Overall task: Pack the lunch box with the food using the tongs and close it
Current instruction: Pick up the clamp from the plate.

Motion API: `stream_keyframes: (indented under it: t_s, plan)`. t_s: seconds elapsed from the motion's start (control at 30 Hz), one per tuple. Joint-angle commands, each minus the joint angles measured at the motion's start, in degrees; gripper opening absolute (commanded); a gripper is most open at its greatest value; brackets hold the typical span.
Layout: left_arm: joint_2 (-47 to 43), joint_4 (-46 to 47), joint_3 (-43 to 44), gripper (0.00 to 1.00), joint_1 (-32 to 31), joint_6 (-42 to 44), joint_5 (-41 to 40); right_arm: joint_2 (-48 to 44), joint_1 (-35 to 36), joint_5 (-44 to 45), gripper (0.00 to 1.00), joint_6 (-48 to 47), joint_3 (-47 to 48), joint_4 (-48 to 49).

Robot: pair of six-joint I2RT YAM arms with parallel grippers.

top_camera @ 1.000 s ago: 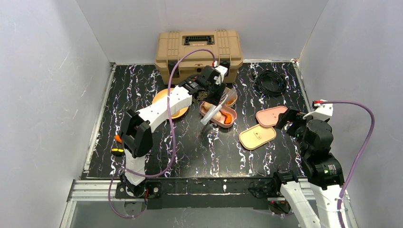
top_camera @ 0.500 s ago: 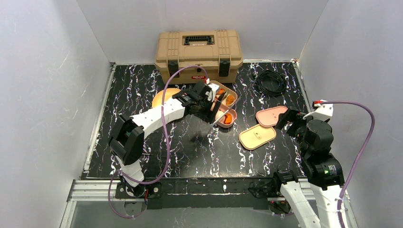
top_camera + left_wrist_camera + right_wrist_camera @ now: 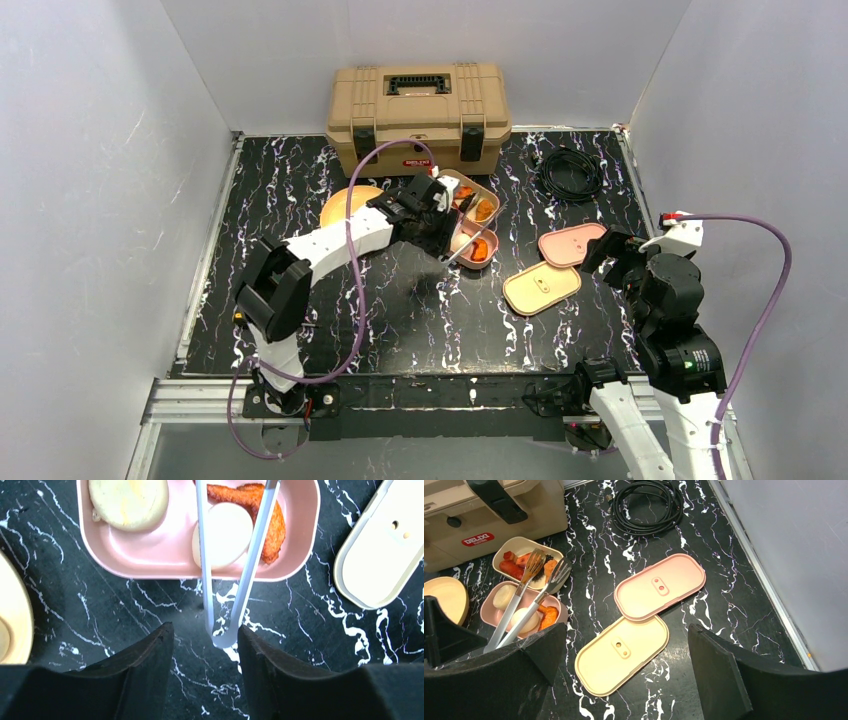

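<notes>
L gripper point(image 3: 206, 630) sits just off pink box point(image 3: 150, 573), jaws apart astride tongs point(image 3: 254, 555) hinge, not clamped. Prob lining up a squeeze, since arms flank egg point(image 3: 222, 532).

Metal tongs point(image 3: 253, 555) lie across an open pink tray point(image 3: 150, 550) and a cream tray point(image 3: 516, 540) of food.
The pink tray holds a round tan bun point(image 3: 128, 502), a white egg point(image 3: 223, 532) and an orange-red chunk point(image 3: 274, 527); the tongs' arms spread over the egg. The cream tray holds orange-red pieces point(image 3: 510, 569). A pink lid point(image 3: 659, 586) and a cream lid point(image 3: 621, 653) lie flat nearby, touching each other.
</notes>
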Motion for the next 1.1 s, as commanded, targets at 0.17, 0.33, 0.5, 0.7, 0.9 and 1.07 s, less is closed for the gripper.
stream_keyframes:
  t_s: [0.17, 0.33, 0.5, 0.7, 0.9, 1.07]
  plan:
    - [7.3, 0.5, 6.4, 0.44, 0.2, -0.9, -0.1, -0.9, 0.2, 1.1, 1.0, -0.1, 2.0, 1.1]
    - [9.2, 0.5, 8.8, 0.27, -0.7, 0.5, -3.9, -0.8, 0.2, 1.3, 1.0, -0.2, 1.9, 1.1]
    - [9.4, -0.5, 9.6, 0.05, -1.5, 2.8, -6.9, -1.1, 0.2, 1.8, 1.0, -0.3, 1.7, 1.1]
    - [4.0, -0.8, 6.7, 0.0, -2.4, 3.1, -11.3, -1.0, 0.2, 1.8, 1.0, -0.3, 1.4, 1.3]
    - [-7.0, -2.7, 1.0, 0.0, -2.3, 1.6, -15.7, -1.0, 0.2, 1.8, 1.0, -0.5, 1.2, 1.7]
    - [-19.8, -8.1, -8.4, 0.0, 2.8, -2.4, -17.2, -1.1, 0.2, 2.4, 1.0, -0.9, 1.3, 2.0]
